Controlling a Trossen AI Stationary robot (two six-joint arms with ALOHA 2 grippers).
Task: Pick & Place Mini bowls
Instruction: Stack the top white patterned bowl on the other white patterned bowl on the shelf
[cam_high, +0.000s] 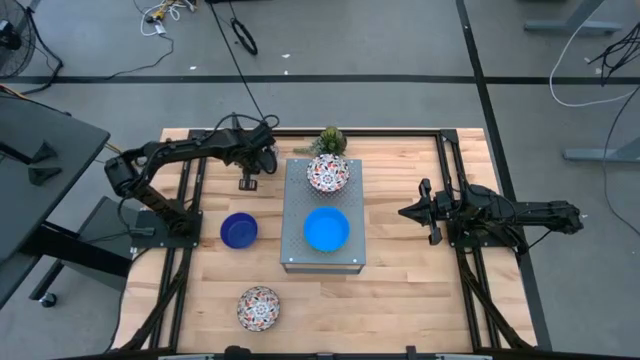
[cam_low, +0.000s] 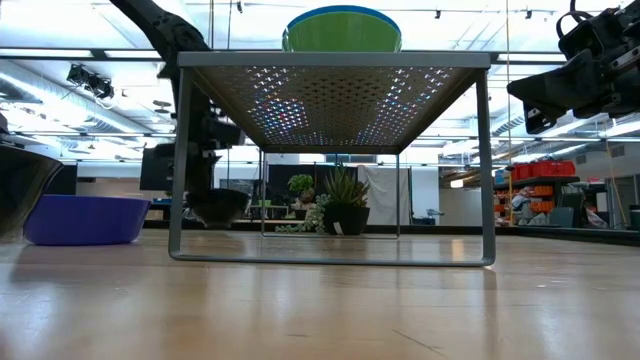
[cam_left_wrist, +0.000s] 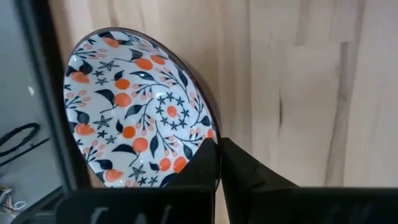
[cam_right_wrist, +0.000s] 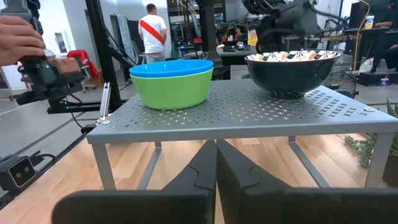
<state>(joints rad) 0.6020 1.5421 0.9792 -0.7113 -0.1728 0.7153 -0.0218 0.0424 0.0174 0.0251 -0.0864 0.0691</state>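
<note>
Floral porcelain fills the left wrist view: a white bowl (cam_left_wrist: 140, 109) with orange and dark blue sprigs, its rim pinched between the left gripper's (cam_left_wrist: 217, 163) fingers, one inside the wall and one outside. That rim grip suits a shallow dish too wide for the jaws to span. In the high view this gripper (cam_high: 247, 183) sits just beside the grey perforated box (cam_high: 345, 255), near its back corner, well placed, I judge, to carry the bowl up onto it.

On the box top, farther from this gripper, rest another floral bowl (cam_high: 327, 172) and a light blue bowl (cam_high: 326, 229) nested in a green one (cam_right_wrist: 173, 88) (stacking saves room). The dark blue bowl (cam_high: 238, 230) and a third floral bowl (cam_high: 258, 306) wait on the wooden table (cam_high: 400, 300).

The right gripper (cam_high: 412, 212), fingers pressed together and empty, hangs beyond the box's far side.
</note>
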